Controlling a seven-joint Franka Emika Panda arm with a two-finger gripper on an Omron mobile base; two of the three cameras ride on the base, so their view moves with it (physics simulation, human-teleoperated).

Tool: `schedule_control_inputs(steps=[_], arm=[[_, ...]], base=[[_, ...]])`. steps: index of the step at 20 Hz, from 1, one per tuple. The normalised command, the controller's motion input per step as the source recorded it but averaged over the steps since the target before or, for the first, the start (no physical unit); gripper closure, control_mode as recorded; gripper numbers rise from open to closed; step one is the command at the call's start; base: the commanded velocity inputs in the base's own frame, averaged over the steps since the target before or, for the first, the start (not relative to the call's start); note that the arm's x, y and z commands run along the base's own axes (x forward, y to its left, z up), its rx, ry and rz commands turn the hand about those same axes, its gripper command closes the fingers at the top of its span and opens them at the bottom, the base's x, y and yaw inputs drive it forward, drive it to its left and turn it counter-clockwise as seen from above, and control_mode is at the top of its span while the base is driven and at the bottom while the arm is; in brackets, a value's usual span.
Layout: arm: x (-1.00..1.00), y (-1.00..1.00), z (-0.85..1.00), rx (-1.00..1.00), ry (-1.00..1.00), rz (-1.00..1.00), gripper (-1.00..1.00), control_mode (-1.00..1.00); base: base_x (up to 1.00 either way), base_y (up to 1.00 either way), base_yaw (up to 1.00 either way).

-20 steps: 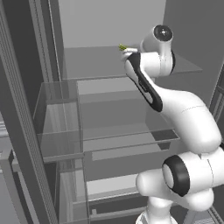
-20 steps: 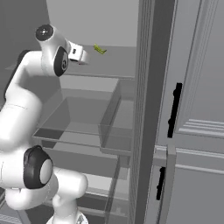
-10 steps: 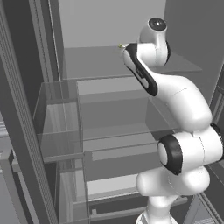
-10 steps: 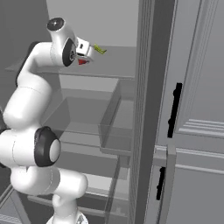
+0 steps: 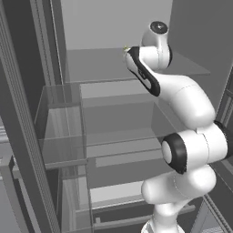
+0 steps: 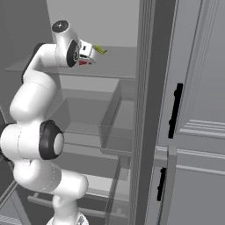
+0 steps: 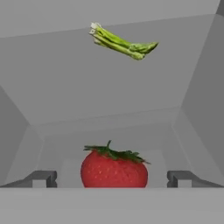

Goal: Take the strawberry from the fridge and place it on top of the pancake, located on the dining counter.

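Observation:
The fridge (image 5: 104, 22) stands open, and my arm reaches onto its upper glass shelf (image 5: 100, 68). In the hand view the red strawberry (image 7: 113, 168), green leaves on top, rests on that shelf directly between my two fingertips (image 7: 41, 178). My gripper (image 7: 113, 178) is open, with a gap between each tip and the berry. From the right base view, the strawberry (image 6: 83, 63) shows as a red spot just under the gripper (image 6: 88, 57). The pancake and the dining counter are out of view.
A bunch of green asparagus (image 7: 120, 43) lies further back on the same shelf, also seen as asparagus (image 6: 100, 49) beyond the hand. Clear door bins (image 5: 59, 118) hang at the left. Lower glass shelves (image 6: 88, 132) sit below. Panelled cabinets with black handles (image 6: 176, 110) stand to the right.
The arm has straightened upward and pushed the hand further in over the upper shelf, closer to the strawberry. The jaws have stayed open.

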Motion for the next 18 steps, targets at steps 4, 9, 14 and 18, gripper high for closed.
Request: schedule_control_inputs(steps=[4,9,14,18], arm=[[0.21,0.0,-0.28,0.0,-0.01,0.0,-1.0,-1.0],[0.23,0.0,-0.1,0.0,-0.04,0.0,-1.0,-1.0],[0.04,0.0,-0.09,0.0,0.0,0.0,1.0,-1.0],[0.0,0.0,-0.07,0.0,-0.01,0.01,1.0,-1.0]], base=[[0.0,0.0,0.0],[0.0,0.0,0.0],[0.0,0.0,0.0],[0.0,0.0,0.0]])
